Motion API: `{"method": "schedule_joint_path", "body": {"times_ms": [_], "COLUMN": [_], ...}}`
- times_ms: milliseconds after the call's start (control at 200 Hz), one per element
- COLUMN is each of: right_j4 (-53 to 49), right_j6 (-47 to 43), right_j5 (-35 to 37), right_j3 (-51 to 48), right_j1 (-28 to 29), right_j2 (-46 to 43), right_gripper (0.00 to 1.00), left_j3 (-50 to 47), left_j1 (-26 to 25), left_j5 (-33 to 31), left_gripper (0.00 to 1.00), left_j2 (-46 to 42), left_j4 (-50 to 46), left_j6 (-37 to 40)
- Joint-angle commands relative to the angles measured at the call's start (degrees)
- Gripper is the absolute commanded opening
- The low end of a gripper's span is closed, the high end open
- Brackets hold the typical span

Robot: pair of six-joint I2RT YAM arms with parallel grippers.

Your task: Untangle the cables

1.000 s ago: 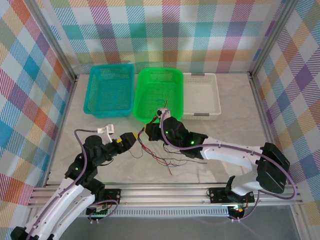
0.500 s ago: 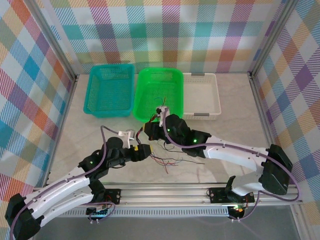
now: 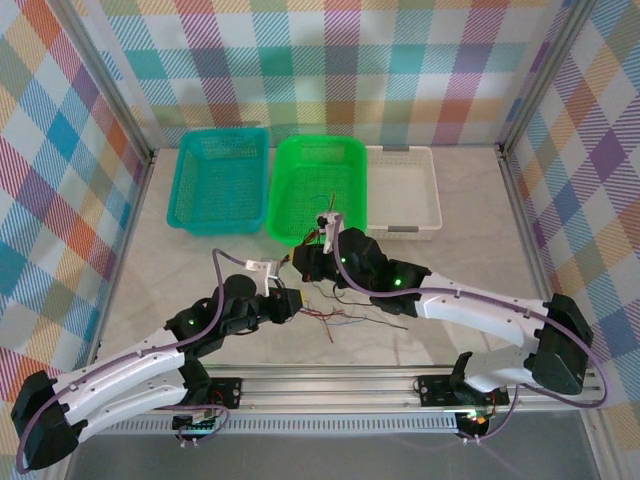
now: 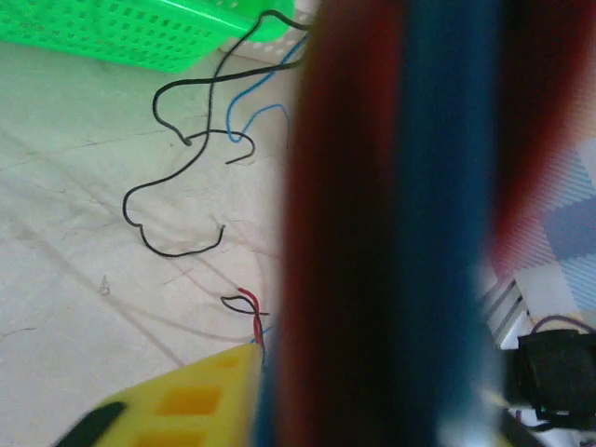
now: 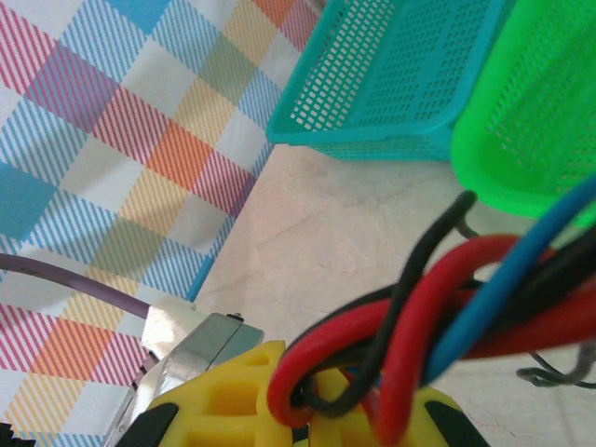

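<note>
Both arms reach to the middle of the counter [image 3: 470, 230], just in front of the green basket [image 3: 320, 142]. The right tool [image 3: 306, 262] is closed on the cables [image 3: 342, 318]. From its own wrist, red, black and blue cables [image 5: 419, 307] are seen looped together and pinched between its yellow fingers [image 5: 233, 396], with the green basket [image 5: 540, 112] and the teal basket [image 5: 400, 84] behind.

The left tool [image 3: 291, 303] sits just beside the right one, on its near side, at the same bundle. Whether it is open or clamped on anything cannot be told. From its wrist, red and blue cables [image 4: 345, 233] lie so near the lens that they blur, and one yellow finger [image 4: 186, 405] shows at the lower edge.

From the two tools, loose ends spread thinly over the counter to the right and toward the near edge. A black one curls on the counter below the wall of the green basket [image 4: 121, 28]. One thin strand appears to lie inside that basket.

The teal basket [image 3: 225, 132], the green basket and a white tray [image 3: 400, 151] stand in a row along the far side.
</note>
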Motion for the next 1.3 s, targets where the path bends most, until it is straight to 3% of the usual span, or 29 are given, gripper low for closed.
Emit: {"method": "schedule_joint_path", "body": {"times_ms": [0,125,435,675,780,935,1120,1295], "right_j4": [-2.02,-1.91,-1.05,1.22,3.42,6.07,14.99,22.77], "right_j6": [1.24,1.94,2.60,2.37,3.19,6.76,12.89,16.38], "right_j5": [2.18,1.91,-0.45,-2.66,-4.34,-6.31,-8.58,-5.69], "right_j3": [0.19,-1.14,-4.77,-9.65,-13.12,-16.93,-19.88,-21.21], "right_j1": [-0.85,-1.58,-3.29,-3.99,-3.95,-3.93,-3.97,-3.95], "right_j2": [-2.95,-3.98,-7.13,-12.54,-15.67,-17.41,-13.62,-10.19], "right_gripper": [0.00,0.00,0.00,0.55,0.67,0.73,0.74,0.75], "left_j3": [0.52,-0.29,1.07,6.82,8.68,11.23,12.88,13.55], "left_j1": [-1.02,-1.15,-1.12,-1.17,-1.20,-1.53,-3.84,-7.11], "left_j5": [-0.79,-1.19,0.40,2.58,2.77,4.16,3.76,3.02], "left_gripper": [0.15,0.00,0.00,0.00,0.00,0.00,0.00,0.00], "left_j2": [-0.85,-2.34,-2.23,3.51,4.92,7.16,9.73,10.96], "left_j4": [0.68,0.07,-0.61,-3.43,-3.28,-3.28,-2.49,-1.52], "left_j6": [1.37,1.50,1.10,0.03,-0.37,0.28,0.75,2.30]}}
